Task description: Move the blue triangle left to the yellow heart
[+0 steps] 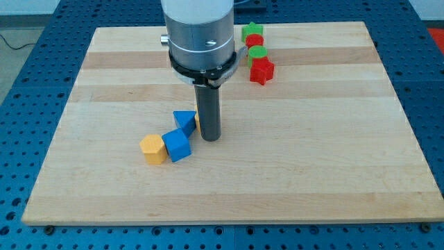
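On the wooden bench (333,153), the leftmost block was a yellow one (153,148), many-sided, perhaps a hexagon, lying left of centre toward the view's bottom. Touching its right side was a blue block (177,144) with a roughly square, tilted top face. Just above and to the right of that, touching it or very nearly so, sat the blue triangle (184,121), one corner pointing toward the view's bottom.

A thin sliver of a second yellow block (197,123) showed against the triangle's right edge. The rod hid the rest of it, so its shape could not be made out.

The dark rod came straight down from the arm's grey cylindrical body, and the tip (211,139) rested on the bench immediately right of the triangle and the yellow sliver. Whether it touched either could not be told. The arm carried this plain rod in place of a gripper, so there were no jaws to stand apart or together.

Well apart, toward the view's top and right of the arm, four blocks formed a tight column: a green star (252,31), a red block (254,42) mostly hidden, a green round block (258,53) and a red star (261,71) at the lower end.
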Controlling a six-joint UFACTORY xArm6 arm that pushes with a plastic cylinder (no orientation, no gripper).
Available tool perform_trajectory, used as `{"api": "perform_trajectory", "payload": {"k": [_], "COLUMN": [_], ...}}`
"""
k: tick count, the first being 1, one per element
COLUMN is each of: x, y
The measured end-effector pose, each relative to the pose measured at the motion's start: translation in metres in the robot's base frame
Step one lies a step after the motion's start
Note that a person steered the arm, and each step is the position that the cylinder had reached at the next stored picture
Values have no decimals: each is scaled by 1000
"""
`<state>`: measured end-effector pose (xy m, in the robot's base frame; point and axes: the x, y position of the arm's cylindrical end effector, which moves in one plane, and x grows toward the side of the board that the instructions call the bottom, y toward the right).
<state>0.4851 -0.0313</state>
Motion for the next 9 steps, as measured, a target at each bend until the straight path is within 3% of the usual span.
{"api": "perform_trajectory", "payload": {"k": [1, 2, 3, 5, 9], "x": [-3, -36, -53, -41, -48], "y": [34, 48, 34, -34, -78]}}
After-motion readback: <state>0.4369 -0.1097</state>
